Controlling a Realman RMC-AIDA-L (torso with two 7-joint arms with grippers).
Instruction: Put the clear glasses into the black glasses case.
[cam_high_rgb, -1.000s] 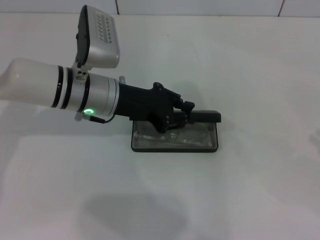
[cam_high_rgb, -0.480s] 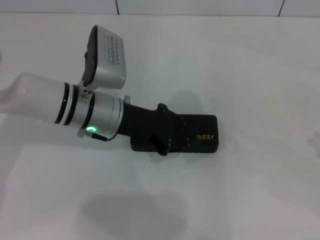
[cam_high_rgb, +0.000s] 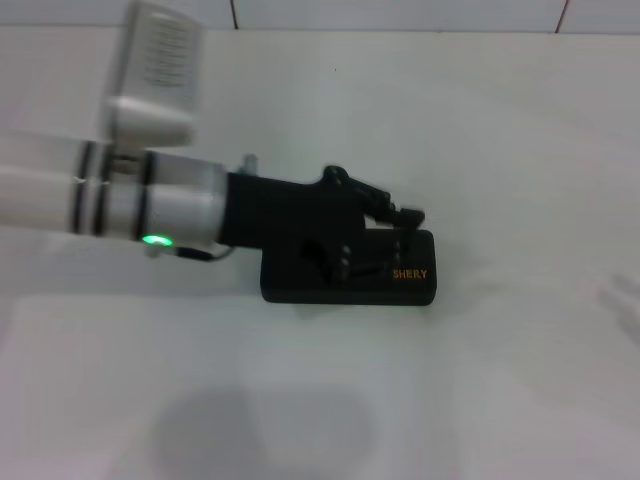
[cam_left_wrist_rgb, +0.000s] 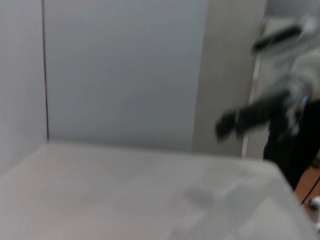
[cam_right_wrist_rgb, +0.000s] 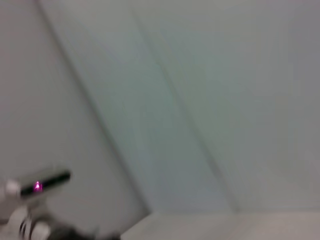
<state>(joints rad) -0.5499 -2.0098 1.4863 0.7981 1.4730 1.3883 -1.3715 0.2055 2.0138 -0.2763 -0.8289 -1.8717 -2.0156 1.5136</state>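
In the head view the left arm comes in from the left edge, its white and silver forearm lying nearly level across the white table (cam_high_rgb: 480, 400). A pale grey wrist camera housing (cam_high_rgb: 155, 75) sits on top of the forearm, and a green indicator light (cam_high_rgb: 153, 240) glows on the underside of the silver wrist section. The arm's black end section runs on to the right and overlaps the left part of the black glasses case (cam_high_rgb: 405, 285).

The left gripper (cam_high_rgb: 395, 212) reaches over the case's far edge, its fingertips well above the lid at that edge. It is partly open and holding nothing, though its dark fingers blend into the dark case behind them.

The case lies flat on the table a little right of centre, long side across the view, lid down. Orange "SHERY" lettering (cam_high_rgb: 409, 273) shows on the lid near its right end. The clear glasses cannot be seen anywhere; the shut lid hides the inside of the case.

The left wrist view shows only pale wall panels, a stretch of tabletop and a blurred part of the robot's body. The right wrist view shows a pale wall and a small magenta light (cam_right_wrist_rgb: 37, 186).
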